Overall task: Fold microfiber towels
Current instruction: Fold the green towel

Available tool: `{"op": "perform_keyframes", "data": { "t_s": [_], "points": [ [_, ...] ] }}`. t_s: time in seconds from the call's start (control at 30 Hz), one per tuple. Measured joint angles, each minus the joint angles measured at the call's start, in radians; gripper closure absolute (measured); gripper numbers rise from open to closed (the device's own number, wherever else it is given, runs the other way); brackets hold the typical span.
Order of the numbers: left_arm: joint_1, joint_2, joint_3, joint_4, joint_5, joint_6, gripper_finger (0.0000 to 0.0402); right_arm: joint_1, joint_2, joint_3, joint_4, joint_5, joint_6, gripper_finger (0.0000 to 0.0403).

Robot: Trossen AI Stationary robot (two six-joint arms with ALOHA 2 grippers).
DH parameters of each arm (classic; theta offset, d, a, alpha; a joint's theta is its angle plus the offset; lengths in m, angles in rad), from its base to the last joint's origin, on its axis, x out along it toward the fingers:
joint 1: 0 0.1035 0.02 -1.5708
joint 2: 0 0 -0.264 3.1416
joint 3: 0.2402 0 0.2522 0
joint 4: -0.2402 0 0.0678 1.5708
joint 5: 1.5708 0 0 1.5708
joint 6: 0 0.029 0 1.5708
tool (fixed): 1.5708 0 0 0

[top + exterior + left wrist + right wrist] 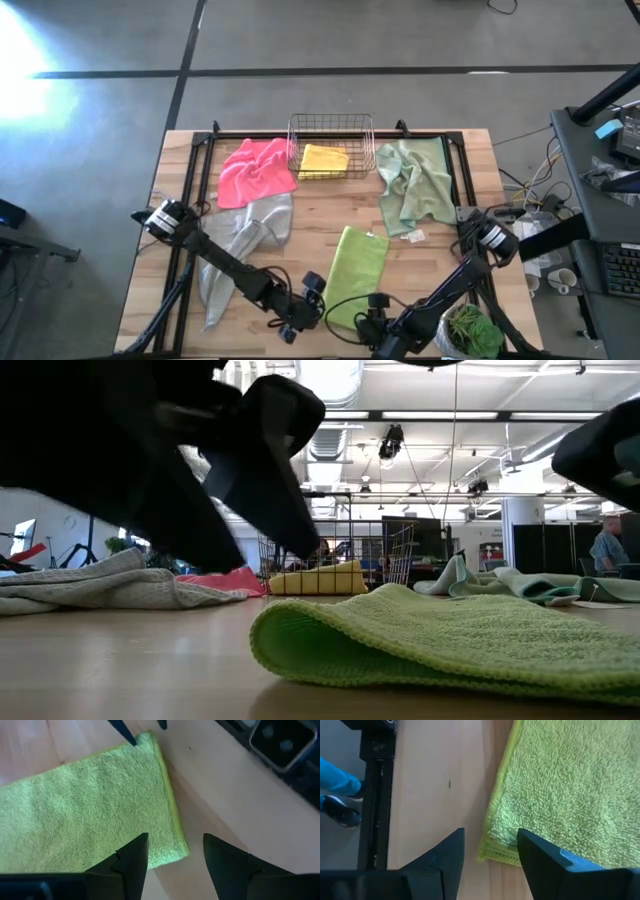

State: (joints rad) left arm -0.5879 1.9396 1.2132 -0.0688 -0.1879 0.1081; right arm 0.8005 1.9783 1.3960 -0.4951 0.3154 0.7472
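High view: along the tabletop's left side the light grey towel (pixel 240 245) is seen crumpled with the hot pink towel (pixel 256 170) behind it, the yellow towel (pixel 323 160) lies in the wire basket (pixel 331 128) at the far edge, and the sage green towel (pixel 412 185) is spread toward the right. At the near edge the lime green towel (pixel 355 275) lies folded, flanked by the left gripper (pixel 303 312) and right gripper (pixel 375 318), both jaws spread and nothing held
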Motion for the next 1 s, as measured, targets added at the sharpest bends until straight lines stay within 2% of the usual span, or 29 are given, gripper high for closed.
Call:
{"op": "perform_keyframes", "data": {
  "t_s": [0.17,0.63,0.83,1.0],
  "points": [
    [0.002,0.0,-0.016,0.002,0.004,0.061,0.0228,-0.002,0.018,0.001,0.001,0.002,0.001,0.023],
    [0.012,0.072,-0.009,0.035,-0.03,0.06,0.0228,-0.006,0.025,0.004,0.002,-0.003,0.013,0.0233],
    [0.019,0.072,-0.011,0.034,-0.058,0.056,0.0243,-0.007,0.025,0.004,0.003,-0.006,0.037,0.0281],
    [0.024,0.072,-0.011,0.035,-0.058,0.055,0.0311,-0.008,0.026,0.004,0.005,-0.009,0.051,0.0343]
  ]
}}
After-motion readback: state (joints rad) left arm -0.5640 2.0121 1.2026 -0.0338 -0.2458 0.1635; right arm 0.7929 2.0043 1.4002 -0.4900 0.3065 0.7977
